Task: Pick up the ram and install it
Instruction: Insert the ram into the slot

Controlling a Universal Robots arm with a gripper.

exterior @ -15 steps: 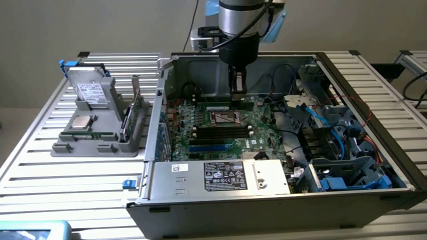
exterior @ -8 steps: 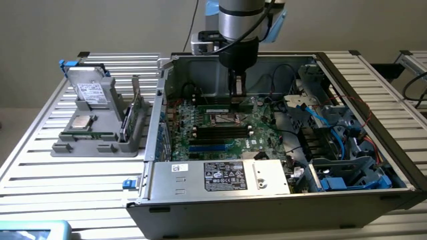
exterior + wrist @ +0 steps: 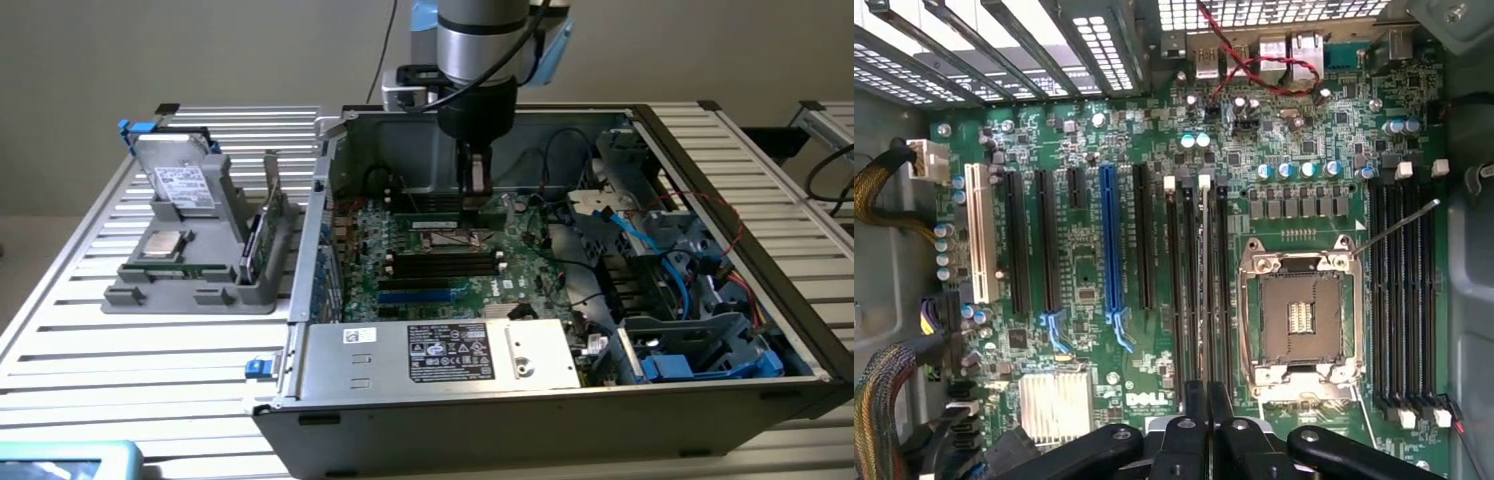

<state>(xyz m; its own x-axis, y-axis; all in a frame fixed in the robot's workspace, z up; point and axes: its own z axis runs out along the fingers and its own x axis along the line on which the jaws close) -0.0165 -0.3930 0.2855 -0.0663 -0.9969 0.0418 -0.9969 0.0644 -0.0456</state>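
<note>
My gripper [image 3: 474, 188] reaches down into the open computer case over the far part of the green motherboard [image 3: 427, 290]. The ram [image 3: 1205, 290] shows edge-on as a thin strip running from between my fingertips along a black slot beside the CPU socket [image 3: 1299, 315]. My gripper [image 3: 1206, 412] is shut on the ram's near end. In the exterior view the ram [image 3: 437, 221] lies level just under the fingers. Whether it is seated in the slot I cannot tell.
More black slots [image 3: 1404, 300] lie on the socket's other side. The case's walls [image 3: 534, 425] ring the board, with a labelled metal box [image 3: 447, 350] in front and blue cables [image 3: 641, 250] at the exterior view's right. A grey holder [image 3: 187, 270] with an upright green card [image 3: 271, 235] stands outside, left.
</note>
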